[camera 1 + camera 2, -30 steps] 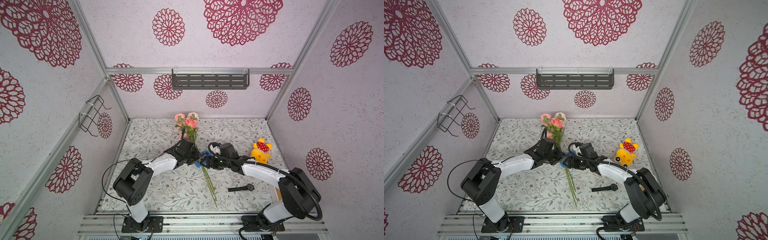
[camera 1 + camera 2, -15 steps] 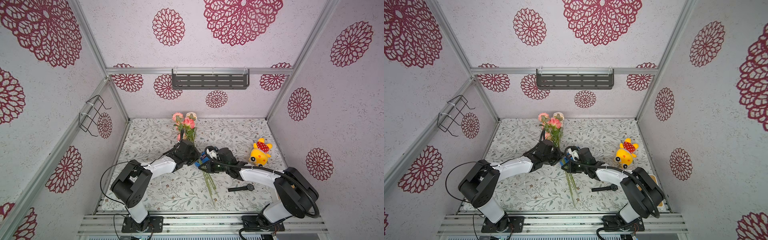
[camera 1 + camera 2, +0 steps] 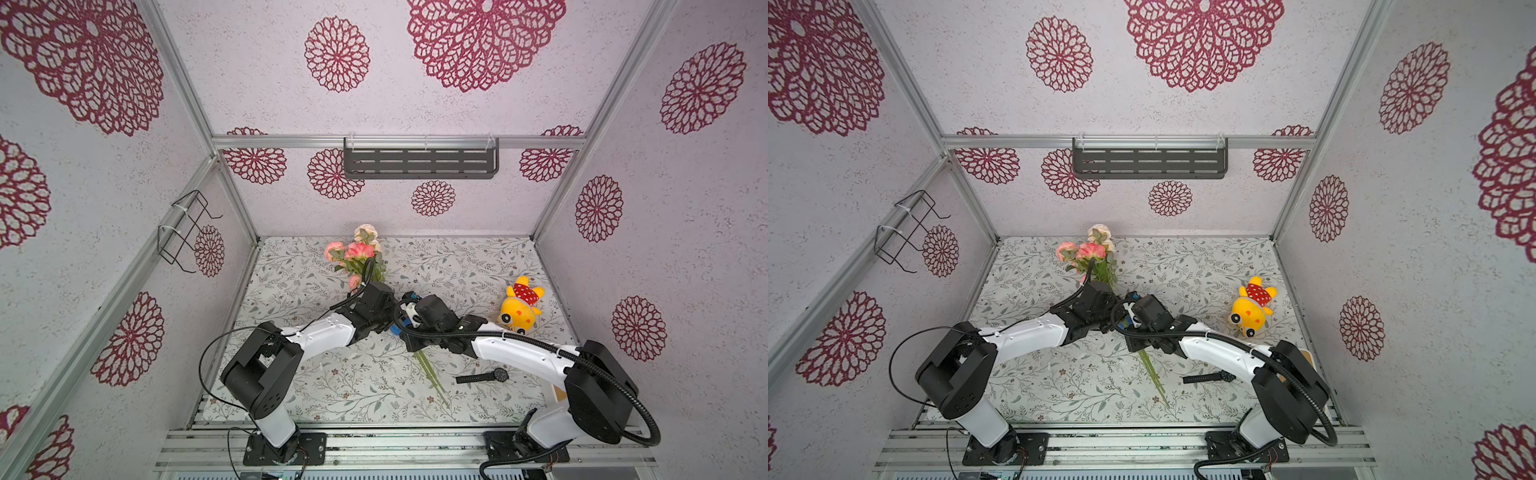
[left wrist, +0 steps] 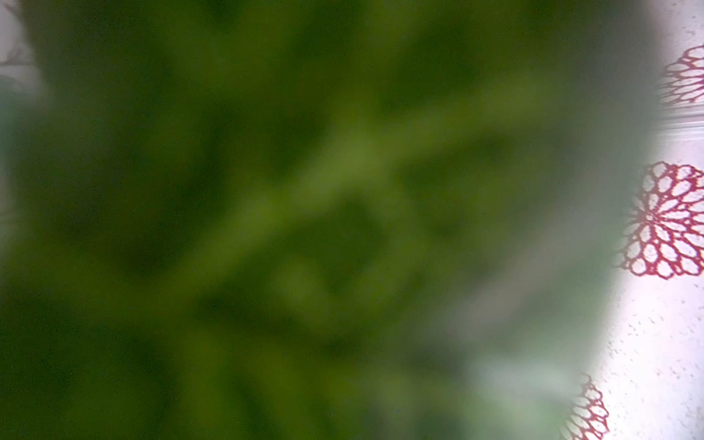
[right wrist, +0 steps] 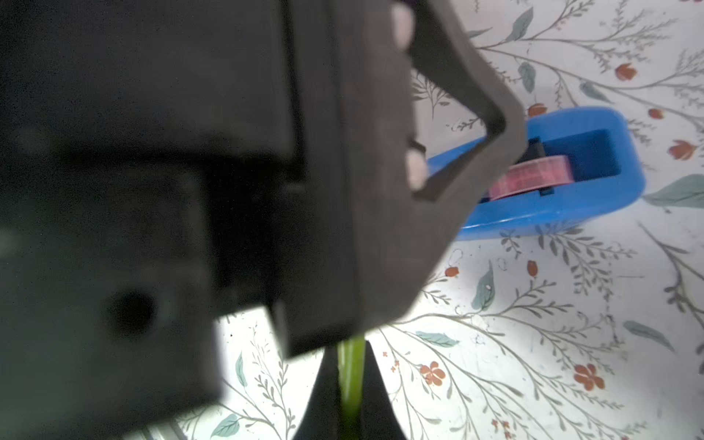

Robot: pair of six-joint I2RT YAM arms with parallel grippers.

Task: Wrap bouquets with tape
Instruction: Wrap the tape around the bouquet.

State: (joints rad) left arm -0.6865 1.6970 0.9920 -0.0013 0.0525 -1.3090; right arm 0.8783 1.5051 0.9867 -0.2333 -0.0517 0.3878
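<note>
— Where do things stand?
— Your right pincer is clamped on the bouquet at the stems, just beside the tape on the surface. I cannot tell your left pincer's width.
— The risk?
— If only one pincer holds, the stems may splay apart.

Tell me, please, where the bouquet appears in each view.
Top view: bouquet across the middle of the floral tablecloth, blooms at the far end.
Top view: bouquet likewise.
Left wrist: blurred green bouquet fills most of it.
Right wrist: its stem between the right pincer's fingers.
Shared landmark: floral tablecloth, absent from left wrist.
</note>
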